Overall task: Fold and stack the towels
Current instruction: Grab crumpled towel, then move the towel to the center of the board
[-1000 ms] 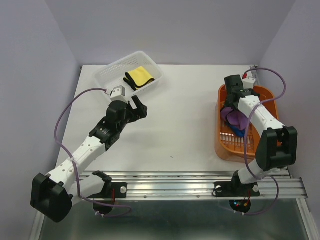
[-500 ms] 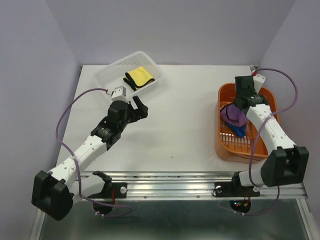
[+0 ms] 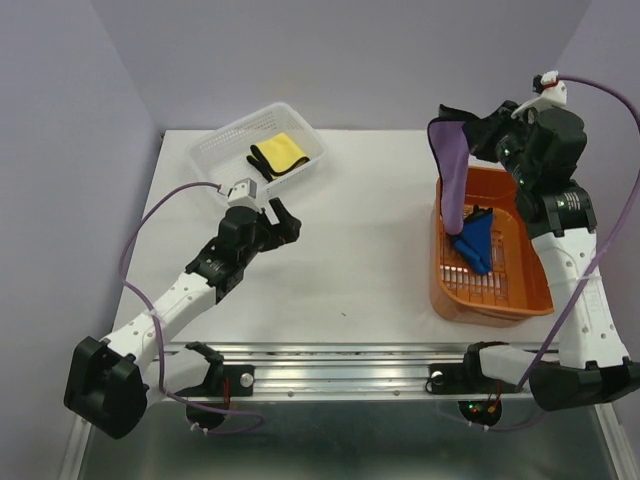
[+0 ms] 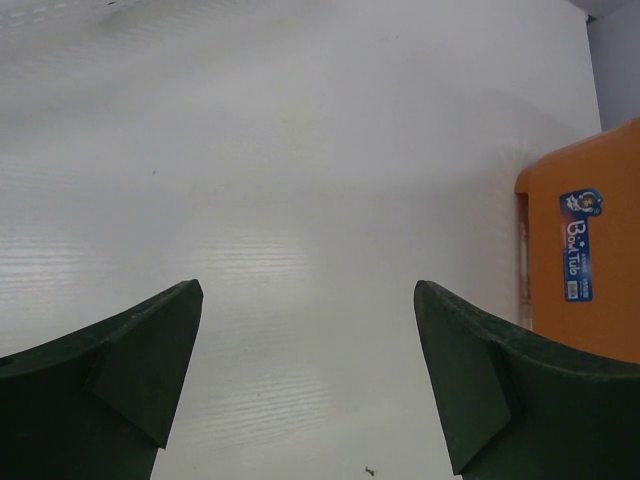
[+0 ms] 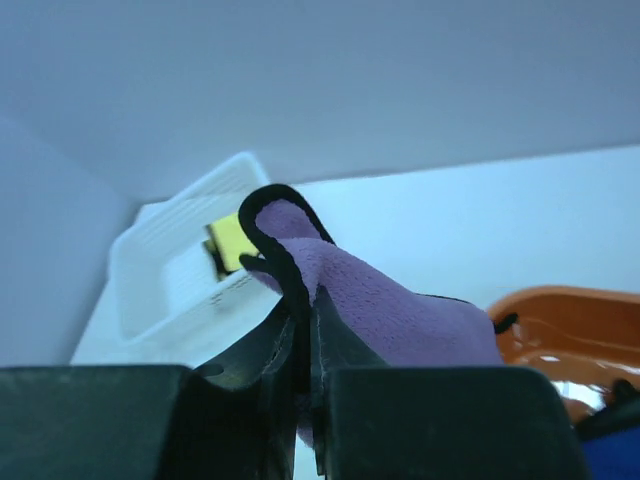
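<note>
Right tool: high over the far end of the orange basket, jaws pinched narrow on the black-edged top of the purple towel.

Purple towel: hanging straight down from that pinch, lower end over the far left part of the basket. In the overhead view, just beside the blue towel; contact between the two not discernible. In the right wrist view, a looped fold clamped flat between the dark fingers, black hem curling up above the fingertips.

Blue towel: crumpled on the basket floor, toward the far half, some black edging visible.

Left tool: well above the desk, left of centre, on the near side of the white mesh basket. Jaws spread wide, gripping nothing. In the left wrist view, both dark green fingers far apart, only bare desk surface between them; a corner of the orange basket with a blue label at the right edge of that view.

Yellow towel: folded, black edging along its left side, lying inside the white mesh basket at the far left of the desk. Well apart from both tools and from the two towels at the orange basket.
</note>
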You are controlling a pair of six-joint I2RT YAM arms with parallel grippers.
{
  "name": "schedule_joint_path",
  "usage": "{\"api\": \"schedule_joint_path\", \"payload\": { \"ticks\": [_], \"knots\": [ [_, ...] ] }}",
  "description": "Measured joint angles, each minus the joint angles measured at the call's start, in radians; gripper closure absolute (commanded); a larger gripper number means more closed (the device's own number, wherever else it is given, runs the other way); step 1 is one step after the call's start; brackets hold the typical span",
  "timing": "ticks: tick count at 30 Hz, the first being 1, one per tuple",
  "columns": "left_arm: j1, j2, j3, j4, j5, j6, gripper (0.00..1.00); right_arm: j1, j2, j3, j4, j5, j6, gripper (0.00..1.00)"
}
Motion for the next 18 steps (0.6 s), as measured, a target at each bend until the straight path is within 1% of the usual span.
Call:
{"api": "schedule_joint_path", "payload": {
  "ticks": [1,3,6,8,10,13,15,16,18],
  "knots": [
    [0.000,-0.005,-0.003,-0.001,0.000,-0.005,0.01,0.008,0.004,0.013,0.015,-0.046,0.004,0.92],
    [0.000,-0.011,-0.003,-0.003,-0.002,-0.020,0.01,0.066,0.033,0.055,0.045,-0.135,0.006,0.90],
    [0.000,-0.024,-0.003,-0.018,-0.017,-0.041,0.01,0.212,0.115,0.127,0.055,-0.198,-0.011,0.90],
    [0.000,-0.039,-0.003,-0.054,-0.033,-0.058,0.01,0.335,0.211,0.204,0.069,-0.274,-0.022,0.90],
    [0.000,-0.057,-0.003,-0.091,-0.050,-0.078,0.01,0.417,0.292,0.252,0.085,-0.326,-0.034,0.90],
    [0.000,-0.101,-0.003,-0.160,-0.086,-0.108,0.01,0.525,0.411,0.311,0.089,-0.362,-0.045,0.88],
    [0.000,-0.145,-0.003,-0.215,-0.117,-0.132,0.01,0.555,0.449,0.315,0.098,-0.370,-0.037,0.85],
    [0.000,-0.169,-0.003,-0.247,-0.138,-0.148,0.01,0.560,0.453,0.311,0.101,-0.359,-0.031,0.81],
    [0.000,-0.210,-0.008,-0.286,-0.164,-0.166,0.01,0.562,0.426,0.232,0.135,-0.309,-0.016,0.73]
  ]
}}
